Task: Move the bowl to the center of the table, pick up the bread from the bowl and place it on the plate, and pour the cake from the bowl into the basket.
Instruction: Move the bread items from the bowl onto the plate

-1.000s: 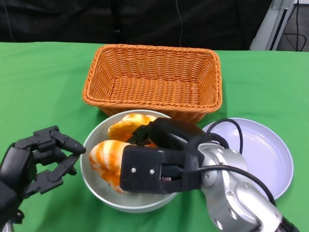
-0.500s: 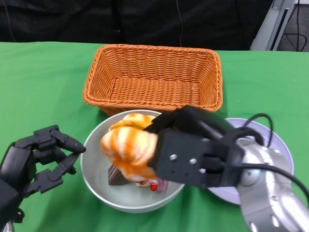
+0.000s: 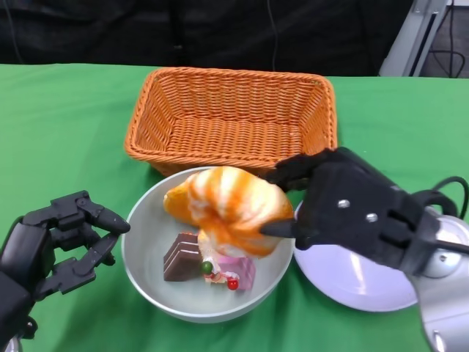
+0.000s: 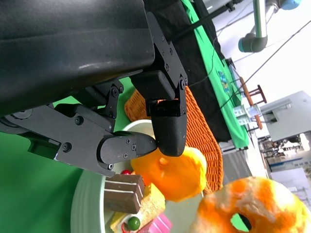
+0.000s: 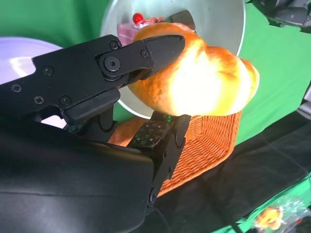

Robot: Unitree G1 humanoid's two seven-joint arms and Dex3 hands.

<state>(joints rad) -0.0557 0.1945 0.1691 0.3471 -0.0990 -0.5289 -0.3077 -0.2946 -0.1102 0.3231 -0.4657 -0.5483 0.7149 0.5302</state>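
Green cloth over the surface [image 3: 66, 125], dark drapes behind, a grey metal post at the far right corner. One wicker basket [image 3: 231, 121] at the back centre. One grey bowl [image 3: 150, 282] just in front of it, one pale plate [image 3: 352, 282] touching the bowl's right side. Two breads: one [image 3: 233, 205] raised above the bowl's far right part, pinched in the right robot hand [image 3: 352, 213], one gripper finger on either side; the second [image 3: 178, 201] lying in the bowl at its far rim, half hidden behind the first. Cake pieces [image 3: 209, 265] on the bowl's floor: a brown layered slice, a yellow-and-pink piece with small red and green toppings. Left robot hand [image 3: 55, 246] above the cloth just left of the bowl, fingers curled with their tips close together, grasping nothing. Since half a second ago: held bread carried up and rightward toward the plate, right forearm swung out over the plate, more of the cake uncovered; left robot hand, bowl and basket unmoved.
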